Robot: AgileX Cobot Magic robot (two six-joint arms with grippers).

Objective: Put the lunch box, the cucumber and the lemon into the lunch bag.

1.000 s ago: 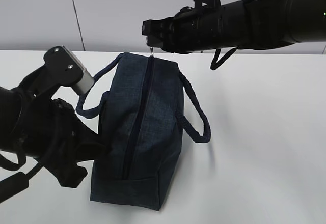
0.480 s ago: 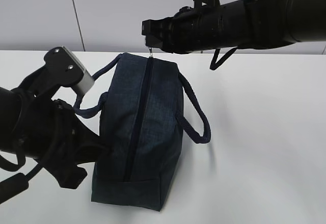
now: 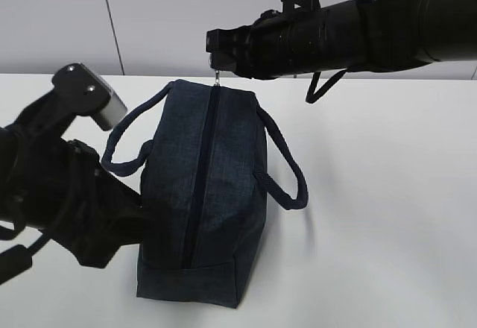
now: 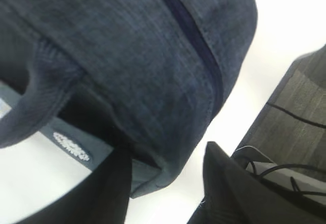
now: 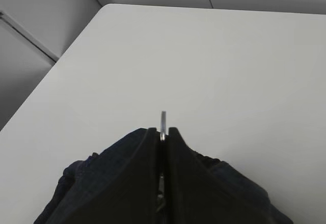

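The dark navy lunch bag (image 3: 201, 194) stands zipped in the middle of the white table, end-on to the exterior view. Above its far end, my right gripper (image 3: 218, 61) is shut on the metal ring pull (image 3: 218, 80) of the zipper; the right wrist view shows the ring pull (image 5: 163, 118) pinched at the fingertips of that gripper (image 5: 162, 131). My left gripper (image 3: 136, 212) sits at the bag's near left side. In the left wrist view the left gripper (image 4: 167, 158) is open, with a lower corner of the bag (image 4: 142, 56) between the spread jaws. Lunch box, cucumber and lemon are out of view.
Two rope handles hang off the bag, one to the left (image 3: 123, 138) and one to the right (image 3: 287, 171). The white table (image 3: 387, 194) runs back to a grey wall. The floor with loose cables (image 4: 300, 127) shows past the table's edge in the left wrist view.
My left gripper has opened and let go of the bag's side. The bag's left side has settled. The right gripper keeps the ring pull.
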